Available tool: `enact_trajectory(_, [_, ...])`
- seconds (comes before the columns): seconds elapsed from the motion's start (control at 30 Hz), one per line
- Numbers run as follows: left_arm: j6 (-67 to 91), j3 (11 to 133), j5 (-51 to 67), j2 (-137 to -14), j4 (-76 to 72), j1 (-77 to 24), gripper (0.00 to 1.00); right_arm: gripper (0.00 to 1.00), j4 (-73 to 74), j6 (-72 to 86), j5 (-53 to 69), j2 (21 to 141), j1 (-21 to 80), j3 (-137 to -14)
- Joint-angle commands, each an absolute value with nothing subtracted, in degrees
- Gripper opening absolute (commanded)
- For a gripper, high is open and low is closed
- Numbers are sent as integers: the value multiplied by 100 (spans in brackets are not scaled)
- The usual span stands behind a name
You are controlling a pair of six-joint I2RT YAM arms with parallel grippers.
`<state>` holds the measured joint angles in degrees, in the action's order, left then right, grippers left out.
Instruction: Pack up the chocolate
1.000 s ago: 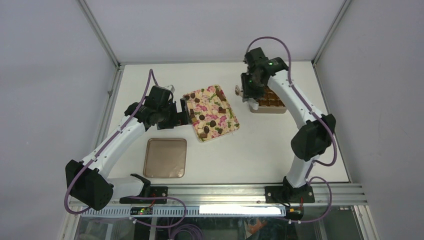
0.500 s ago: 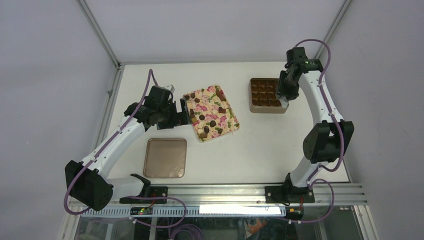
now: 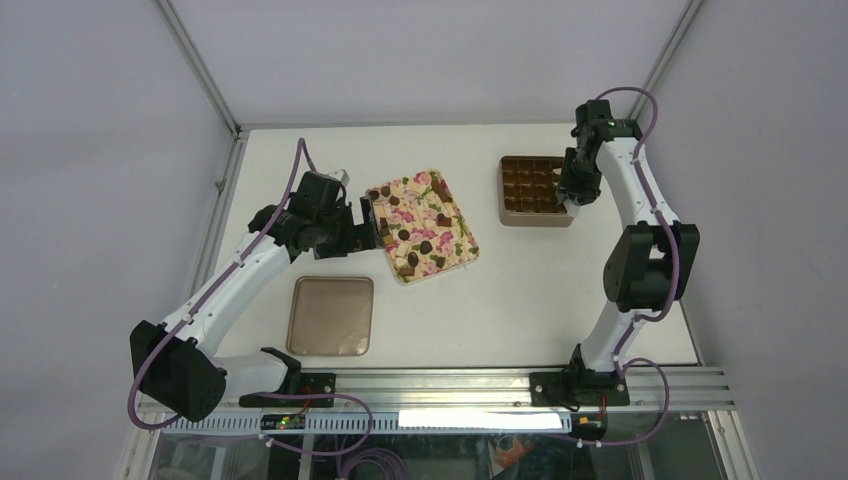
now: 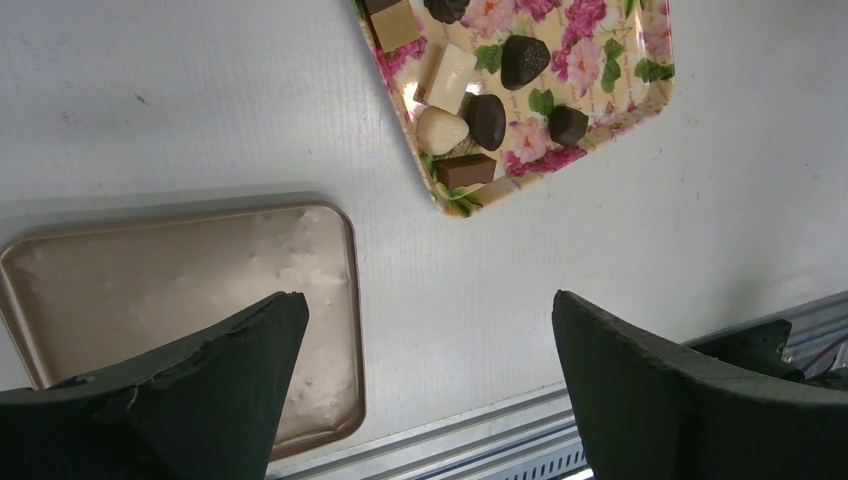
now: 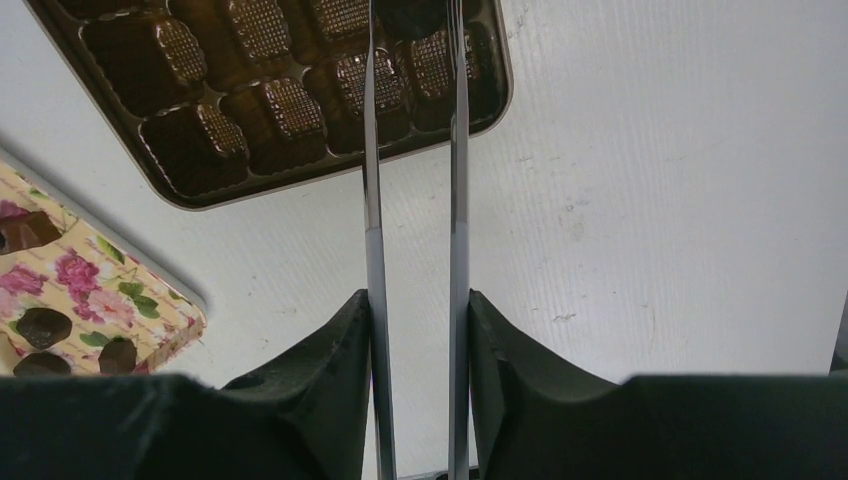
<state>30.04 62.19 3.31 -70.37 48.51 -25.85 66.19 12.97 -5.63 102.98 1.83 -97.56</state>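
Observation:
Several dark-brown chocolate pieces (image 3: 425, 246) lie on a floral tray (image 3: 455, 215), with a few white and light-brown ones; they also show in the left wrist view (image 4: 487, 120). The brown grid box (image 3: 535, 219) stands at the back right. My left gripper (image 3: 370, 225) is open and empty at the tray's left edge, above the table (image 4: 425, 300). My right gripper (image 3: 567, 190) is at the box's right side, shut on metal tongs (image 5: 372, 200). The tong tips reach over the box's compartments (image 5: 300, 175). A dark piece (image 5: 410, 12) shows between the tips at the frame's top edge.
A flat tan-brown lid (image 3: 331, 316) lies on the table in front of the left arm and shows in the left wrist view (image 4: 150, 290). The metal rail (image 3: 450, 385) runs along the near edge. Cage posts stand at the back corners.
My right arm has swung with the tongs from the box's left side to its right side, uncovering the box in the top view. The left arm has not moved.

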Motion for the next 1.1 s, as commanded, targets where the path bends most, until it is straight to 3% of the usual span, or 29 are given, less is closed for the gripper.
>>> enact_trajectory(0.0, [2971,6293,322,-6910,4729,-2593,99,17,6352,1193,-638,10275,84,-9778])
enact_trajectory(0.2, [2971,6310,330,-6943,4729,-2593,99,31,6249,1222,-586,10327,46,-9724])
enact_trajectory(0.43, [2971,6311,333,-6970,4730,-2593,99,41,6239,1203,-493,10392,40,-9786])
enact_trajectory(0.87, [2979,6288,315,-6902,4729,-2593,99,42,6342,1181,-98,9894,150,-9935])
enact_trajectory(1.07, [3124,6286,41,-6843,4721,-2593,99,41,6411,1322,-157,9454,1284,-10003])
